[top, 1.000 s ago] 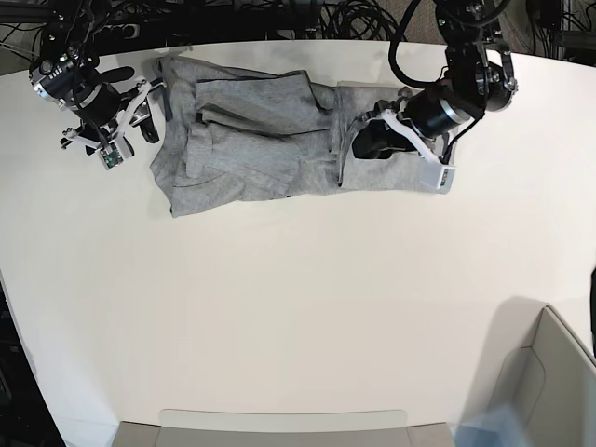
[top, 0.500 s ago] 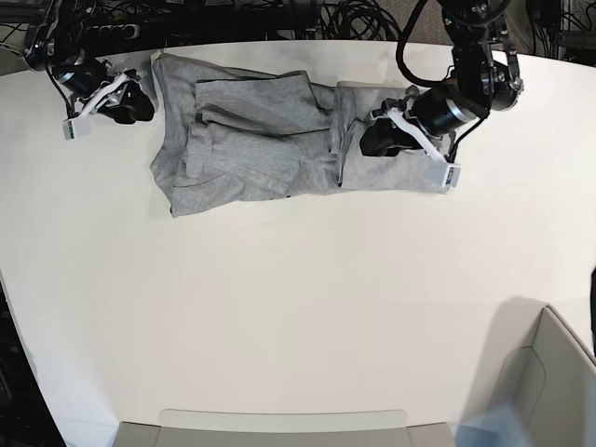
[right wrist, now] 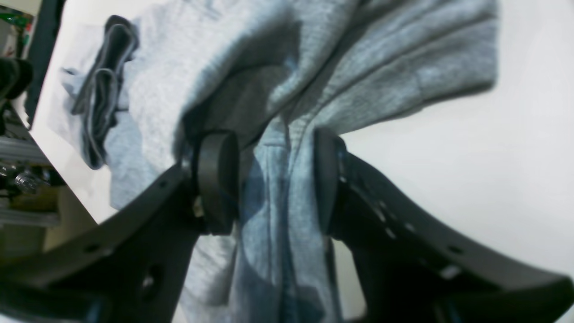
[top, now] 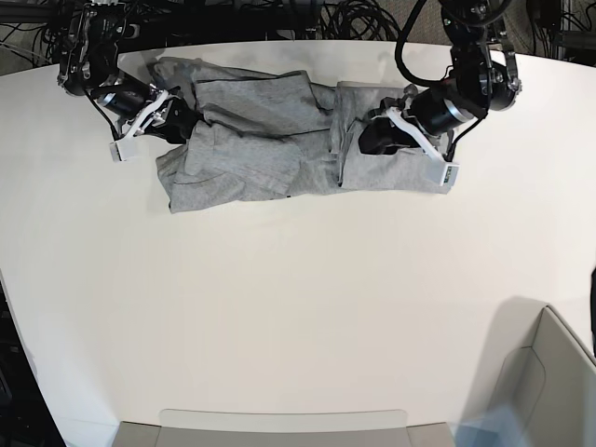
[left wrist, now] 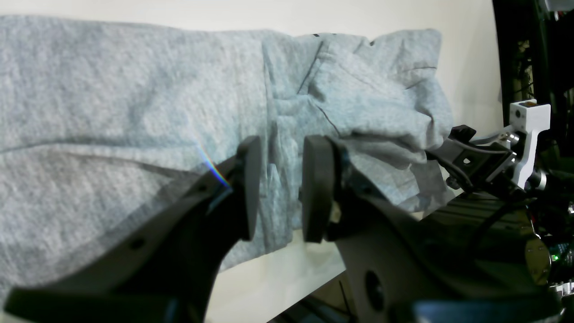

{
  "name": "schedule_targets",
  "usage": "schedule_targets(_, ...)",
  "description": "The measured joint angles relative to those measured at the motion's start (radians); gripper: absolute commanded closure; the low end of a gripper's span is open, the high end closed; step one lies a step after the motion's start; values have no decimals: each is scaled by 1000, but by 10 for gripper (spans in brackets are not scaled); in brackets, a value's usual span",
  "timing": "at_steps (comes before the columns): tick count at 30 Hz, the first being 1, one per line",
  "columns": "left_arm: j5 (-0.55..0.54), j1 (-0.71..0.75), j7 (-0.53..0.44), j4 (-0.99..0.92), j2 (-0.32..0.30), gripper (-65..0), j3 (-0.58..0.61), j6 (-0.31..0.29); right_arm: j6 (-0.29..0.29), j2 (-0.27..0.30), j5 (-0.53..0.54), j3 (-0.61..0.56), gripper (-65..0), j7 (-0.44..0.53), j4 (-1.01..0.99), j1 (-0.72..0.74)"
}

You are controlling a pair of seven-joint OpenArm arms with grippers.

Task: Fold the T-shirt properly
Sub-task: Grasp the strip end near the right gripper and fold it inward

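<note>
Fingers (right wrist: 217, 181) of the right arm sit apart with a bunched T-shirt (right wrist: 278, 188) fold between them; left fingers (left wrist: 249, 188) apart too, hanging well above the fabric on the worktop (top: 298, 307).

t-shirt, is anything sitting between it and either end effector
Nothing visible does. The left end effector has its jaws open right over the T-shirt fabric, and the right end effector straddles a bunched fold of it. Only bare table lies beside the garment.
</note>
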Motion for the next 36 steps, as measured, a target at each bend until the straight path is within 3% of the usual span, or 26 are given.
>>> schedule_targets(8, 0, 0, -1, 0, 0, -158, 1, 0, 2, -64, -52, -55, -274, 2, 2, 31)
schedule_targets(12, 0, 2, 0, 0, 0, -158, 2, 0, 2, -91, -151, -56, -267, 5, 3, 71)
schedule_targets(16, 0, 0, 0, 0, 0, -158, 2, 0, 2, -139, -309, -57, -173, 21, 9, 120)
schedule_targets(20, 0, 0, 0, 0, 0, -158, 2, 0, 2, -181, -476, -63, 0, 24, 30, 160)
schedule_targets(24, 0, 2, 0, 0, 0, -158, 2, 0, 2, -204, -594, -80, 0, 20, 72, 173)
schedule_targets(28, -1, 24, 6, 0, 1, -158, 2, 0, 2, -190, -612, -55, 0, 10, 69, 200)
schedule_targets(33, -7, 41, 1, 1, 0, -158, 2, -3, 0, -76, -653, -3, 0, 4, 68, 232)
schedule_targets(36, -7, 53, 8, 1, 2, -158, 2, -3, -1, -47, -671, 28, 0, -8, 68, 243)
